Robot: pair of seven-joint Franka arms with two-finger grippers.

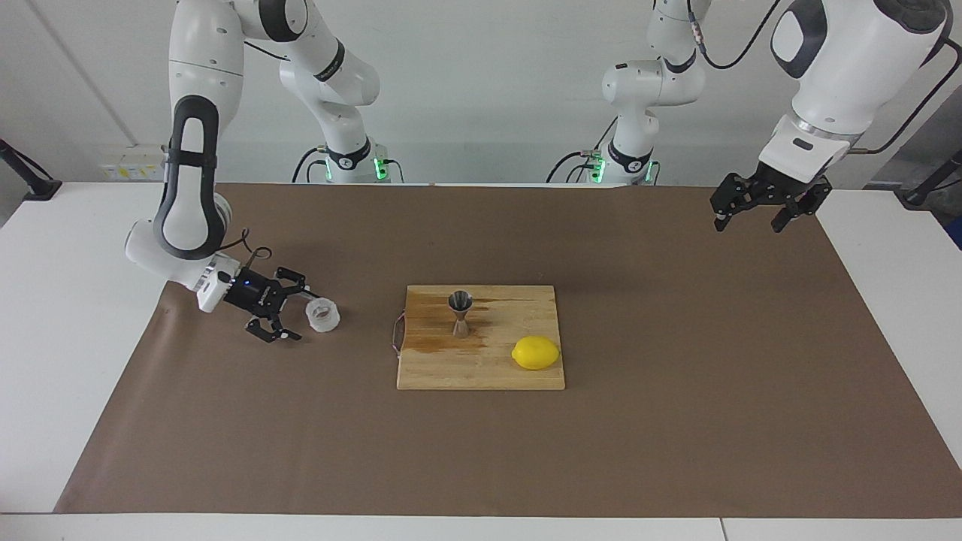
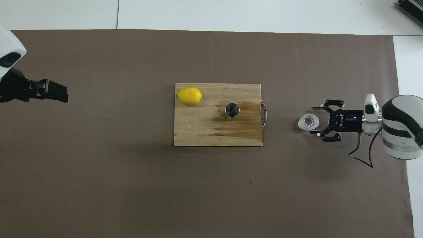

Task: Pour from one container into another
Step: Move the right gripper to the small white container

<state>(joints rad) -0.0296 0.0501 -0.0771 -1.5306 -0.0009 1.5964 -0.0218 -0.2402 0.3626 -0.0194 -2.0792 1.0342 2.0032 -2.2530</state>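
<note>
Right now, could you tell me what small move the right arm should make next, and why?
Probably slide the right gripper forward until its open fingers straddle the cup, then close: the fingers sit low, just short of the cup, which must be held before pouring into the jigger.

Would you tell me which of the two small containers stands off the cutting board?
The clear ribbed cup, on the brown mat toward the right arm's end, right by the open right pincer. The steel jigger stands on the wooden cutting board.
</note>
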